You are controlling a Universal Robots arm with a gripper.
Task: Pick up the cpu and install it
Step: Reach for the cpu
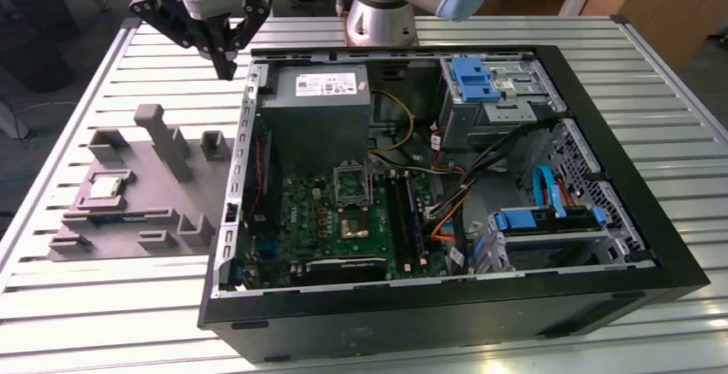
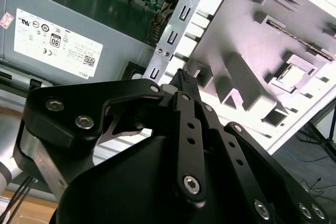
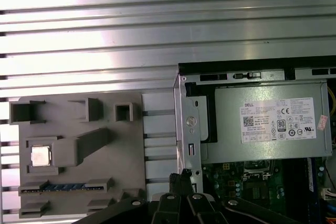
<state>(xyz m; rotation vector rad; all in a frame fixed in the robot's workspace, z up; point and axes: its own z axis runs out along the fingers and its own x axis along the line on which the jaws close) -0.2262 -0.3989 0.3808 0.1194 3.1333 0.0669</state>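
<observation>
The cpu (image 1: 106, 188) is a small silvery square chip lying flat in a pocket of a grey holder block (image 1: 170, 212) on the slatted table, at the exterior view's left of the open PC case (image 1: 455, 306). The first wrist view also has the cpu (image 3: 41, 156) in that pocket. My gripper (image 1: 228, 69) hangs above the table near the case's far left corner, well apart from the cpu. Its black fingers meet at the tips (image 3: 184, 174) with nothing between them. The motherboard's socket (image 1: 353, 221) lies inside the case.
A grey power supply box with a white label (image 1: 319, 101) fills the case's far left. Drive cages with blue clips (image 1: 478, 80) and cables crowd its right side. The holder block has raised posts (image 1: 170, 140) and a memory stick (image 3: 63, 187). The arm's base (image 1: 381, 16) stands behind the case.
</observation>
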